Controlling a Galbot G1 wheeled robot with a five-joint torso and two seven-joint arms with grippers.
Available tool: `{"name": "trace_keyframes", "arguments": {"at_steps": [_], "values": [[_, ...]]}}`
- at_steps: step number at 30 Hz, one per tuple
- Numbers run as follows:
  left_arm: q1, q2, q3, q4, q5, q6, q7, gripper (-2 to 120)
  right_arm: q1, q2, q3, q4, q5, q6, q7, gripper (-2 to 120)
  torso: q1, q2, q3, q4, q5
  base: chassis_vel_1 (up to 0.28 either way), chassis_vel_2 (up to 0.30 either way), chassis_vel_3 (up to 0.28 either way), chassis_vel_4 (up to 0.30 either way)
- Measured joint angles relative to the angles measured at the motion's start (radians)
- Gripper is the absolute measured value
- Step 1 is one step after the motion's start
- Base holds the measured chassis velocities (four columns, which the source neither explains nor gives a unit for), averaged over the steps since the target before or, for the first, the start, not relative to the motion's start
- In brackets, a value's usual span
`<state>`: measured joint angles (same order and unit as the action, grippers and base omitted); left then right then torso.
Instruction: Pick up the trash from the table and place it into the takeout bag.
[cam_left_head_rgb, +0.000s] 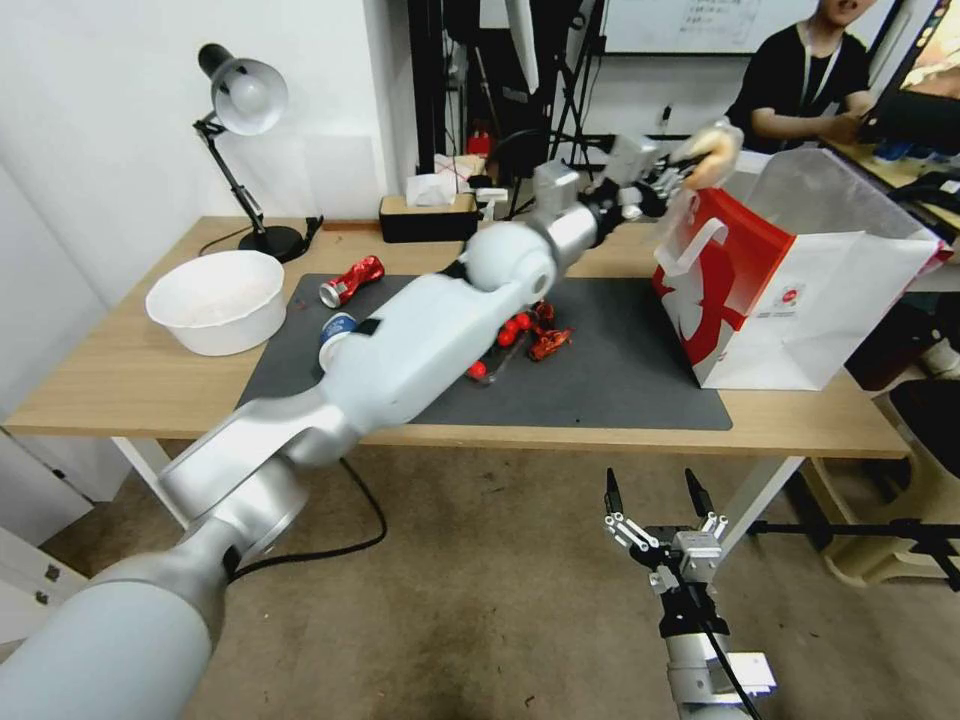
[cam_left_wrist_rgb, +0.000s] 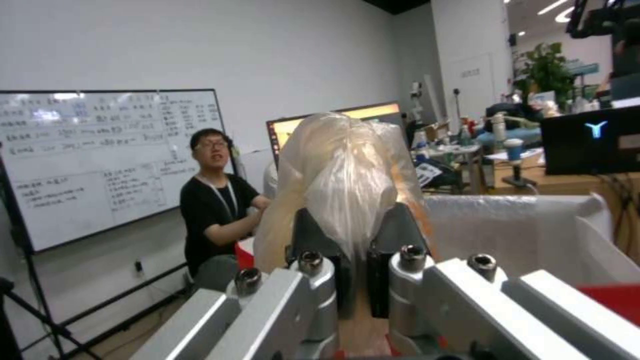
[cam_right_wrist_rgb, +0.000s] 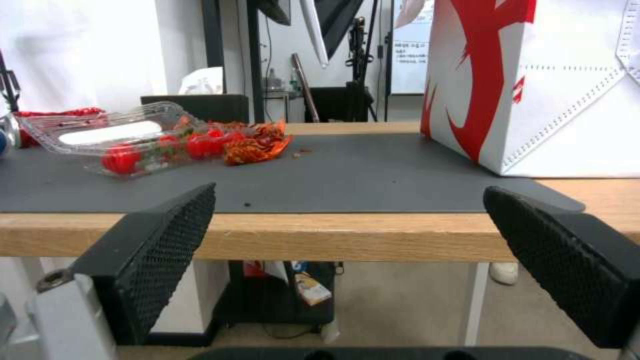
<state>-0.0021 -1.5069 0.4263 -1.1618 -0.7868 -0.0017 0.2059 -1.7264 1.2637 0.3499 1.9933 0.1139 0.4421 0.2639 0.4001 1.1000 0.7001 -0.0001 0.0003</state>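
My left arm reaches across the table (cam_left_head_rgb: 120, 390) to the back right. Its gripper (cam_left_head_rgb: 690, 172) is shut on a pale bun in clear plastic (cam_left_head_rgb: 716, 148), held just above the open top of the red-and-white takeout bag (cam_left_head_rgb: 790, 290). In the left wrist view the bun (cam_left_wrist_rgb: 343, 180) sits pinched between the fingers (cam_left_wrist_rgb: 313, 240), with the bag's white inside (cam_left_wrist_rgb: 533, 235) to the right. On the dark mat (cam_left_head_rgb: 620, 380) lie a crushed red can (cam_left_head_rgb: 352, 280) and a blue-white cup (cam_left_head_rgb: 335, 326), the cup half hidden by my arm. My right gripper (cam_left_head_rgb: 655, 492) is open just in front of the table's front edge.
A clear plastic box with round red fruit (cam_left_head_rgb: 520, 335) (cam_right_wrist_rgb: 133, 140) lies mid-mat. A large white bowl (cam_left_head_rgb: 215, 300) stands at the left, a desk lamp (cam_left_head_rgb: 245, 100) and a tissue box (cam_left_head_rgb: 430, 212) at the back. The right wrist view faces the table edge (cam_right_wrist_rgb: 333, 235) and the bag (cam_right_wrist_rgb: 533, 90).
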Motion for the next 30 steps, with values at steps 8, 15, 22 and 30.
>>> {"name": "trace_keyframes", "arguments": {"at_steps": [8,15,22,30], "values": [[-0.11,-0.093,0.075,0.128,0.09,-0.06,-0.091,3,0.001,-0.006,0.001,-0.005,0.004,0.006,-0.001,100,0.0,0.0,0.0,0.0002,-0.0002,0.0,0.0,0.0,0.0],[-0.131,-0.105,0.137,0.117,0.396,-0.166,-0.141,3,0.002,-0.008,-0.001,-0.005,0.004,0.007,-0.002,100,0.0,0.0,0.0,0.0001,-0.0003,0.0,0.0,0.0,0.0],[-0.167,-0.104,0.197,0.119,0.58,-0.215,-0.142,3,-0.001,-0.006,-0.001,-0.002,0.003,0.007,-0.002,100,0.0,0.0,0.0,0.0001,-0.0002,0.0,0.0,0.0,0.0],[-0.205,-0.103,0.265,0.114,0.79,-0.187,-0.068,3,-0.005,0.001,0.0,-0.004,0.0,0.006,-0.003,100,0.0,0.0,0.0,0.0,-0.0002,0.0,0.0,0.0,0.0]]}}
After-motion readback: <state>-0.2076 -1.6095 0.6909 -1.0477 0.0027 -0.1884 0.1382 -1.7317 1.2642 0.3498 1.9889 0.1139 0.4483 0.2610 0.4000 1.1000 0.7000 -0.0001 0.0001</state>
